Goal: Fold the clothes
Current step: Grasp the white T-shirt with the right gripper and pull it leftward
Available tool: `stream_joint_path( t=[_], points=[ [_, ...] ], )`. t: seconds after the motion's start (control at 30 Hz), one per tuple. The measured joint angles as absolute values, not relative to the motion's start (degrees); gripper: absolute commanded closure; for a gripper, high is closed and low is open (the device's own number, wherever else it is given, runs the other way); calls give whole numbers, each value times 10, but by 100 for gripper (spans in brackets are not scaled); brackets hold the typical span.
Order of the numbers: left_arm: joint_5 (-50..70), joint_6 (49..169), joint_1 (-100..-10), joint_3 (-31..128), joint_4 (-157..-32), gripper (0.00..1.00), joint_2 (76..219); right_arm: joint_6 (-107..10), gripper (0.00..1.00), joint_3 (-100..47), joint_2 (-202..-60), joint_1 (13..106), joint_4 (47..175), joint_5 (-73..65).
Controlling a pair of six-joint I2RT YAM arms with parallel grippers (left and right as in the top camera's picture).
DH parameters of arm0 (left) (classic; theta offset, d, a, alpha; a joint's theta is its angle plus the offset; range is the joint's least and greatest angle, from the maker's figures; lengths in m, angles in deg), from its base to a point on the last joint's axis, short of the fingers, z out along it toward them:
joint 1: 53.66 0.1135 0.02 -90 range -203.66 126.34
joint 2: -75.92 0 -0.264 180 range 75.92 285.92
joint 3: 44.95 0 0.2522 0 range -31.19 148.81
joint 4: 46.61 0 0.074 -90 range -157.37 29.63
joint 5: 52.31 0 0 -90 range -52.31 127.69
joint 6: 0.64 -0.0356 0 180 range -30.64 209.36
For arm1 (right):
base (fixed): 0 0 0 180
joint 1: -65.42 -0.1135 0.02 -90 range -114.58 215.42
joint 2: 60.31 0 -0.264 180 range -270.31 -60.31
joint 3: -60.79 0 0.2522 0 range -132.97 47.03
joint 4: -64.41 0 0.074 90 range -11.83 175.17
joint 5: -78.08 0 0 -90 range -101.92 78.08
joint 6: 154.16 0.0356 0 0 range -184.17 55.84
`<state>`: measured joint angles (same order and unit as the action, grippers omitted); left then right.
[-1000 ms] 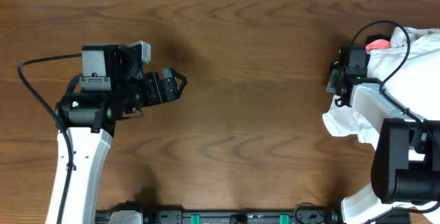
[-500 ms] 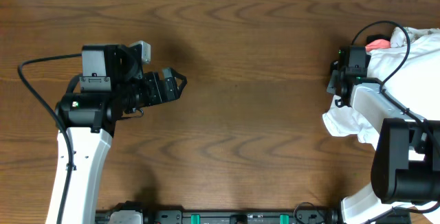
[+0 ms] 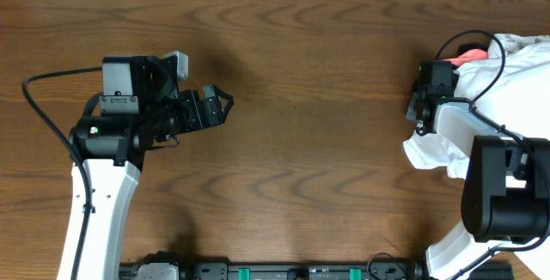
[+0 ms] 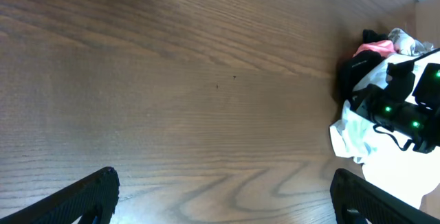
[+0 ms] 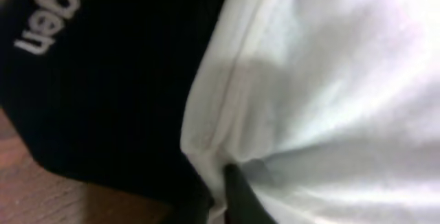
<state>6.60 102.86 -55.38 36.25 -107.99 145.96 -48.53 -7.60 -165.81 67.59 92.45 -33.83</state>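
left claw open, fingers wide apart, over the surface, aimed right | right claw pressed into cloth, nearly closed, still closing or not: cannot tell | white T-shirt a crumpled heap at the surface's right edge, long axis far-to-near, facing unreadable

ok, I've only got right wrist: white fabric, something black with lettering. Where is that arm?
Observer: Right hand is at the dark wooden table's right edge, on the left side of a crumpled white cloth heap.
Operator: Only white in that heap?
Observer: No, a small pink cloth piece shows at its far side.
Operator: Left hand?
Observer: Left hand hovers open over bare wood, well apart from the heap.
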Motion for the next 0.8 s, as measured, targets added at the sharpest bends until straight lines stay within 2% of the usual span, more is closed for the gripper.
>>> stream_joint_path(
  t=[0.23,0.47,0.67,0.8],
  points=[
    [66,1029,-554,362,-1080,2,1460,-484,99,-76,-1615,676,936,-337],
    [66,1029,-554,362,-1080,2,1460,-504,99,-84,-1449,676,974,-322],
    [66,1029,-554,362,-1080,2,1460,-557,99,-125,-1348,669,974,-181],
    [66,1029,-554,362,-1080,2,1460,-590,99,-140,-1340,613,982,-98]
  ],
)
